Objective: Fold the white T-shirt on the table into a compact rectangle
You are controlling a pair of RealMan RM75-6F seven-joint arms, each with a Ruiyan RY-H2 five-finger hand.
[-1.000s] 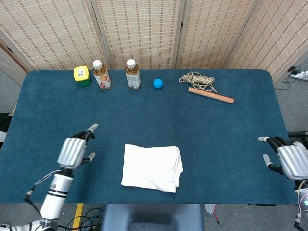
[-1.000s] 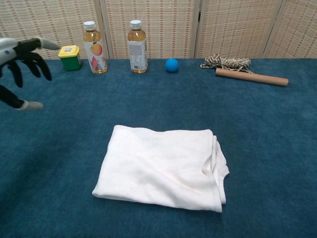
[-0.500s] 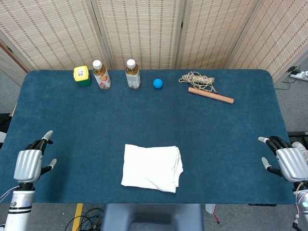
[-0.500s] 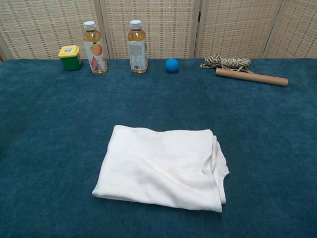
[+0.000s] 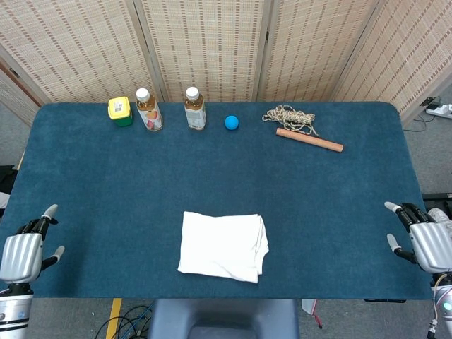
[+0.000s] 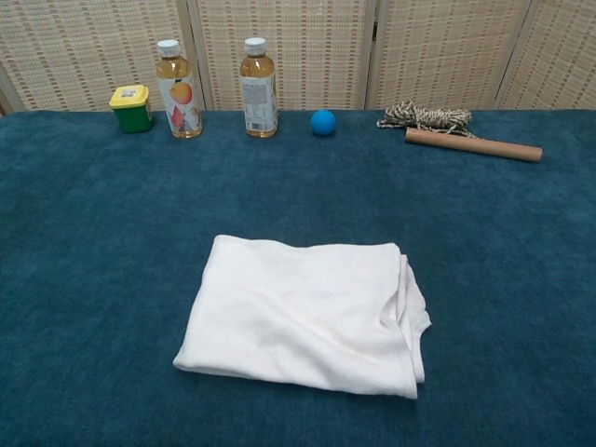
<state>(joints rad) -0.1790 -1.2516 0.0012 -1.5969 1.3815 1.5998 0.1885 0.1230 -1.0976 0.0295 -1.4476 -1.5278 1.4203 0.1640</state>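
1. T-shirt [image 5: 223, 246] is seen folded into a rough rectangle, lying flat on the counter [image 5: 339, 198] near the front edge, approx. centred; layered edges are stacked along its right side [image 6: 414, 317]
2. Left hand [image 5: 21, 254] is held at the counter's front-left corner, fingers spread, nothing gripped; well apart from the T-shirt
3. Right hand [image 5: 424, 242] is held at the front-right edge, fingers apart, nothing gripped; also well apart from the T-shirt
4. Neither hand is shown in the chest view
5. Along the back edge, l. to r.: yellow-lidded green jar [image 5: 120, 111], bottle w/ peach label [image 5: 147, 109], 2nd bottle [image 5: 194, 109], blue ball [image 5: 232, 122], rope bundle [image 5: 289, 116], wooden rod [image 5: 309, 140]
6. Rod is laid at a slant just in front of the rope, touching or nearly so; bottles are upright, caps on
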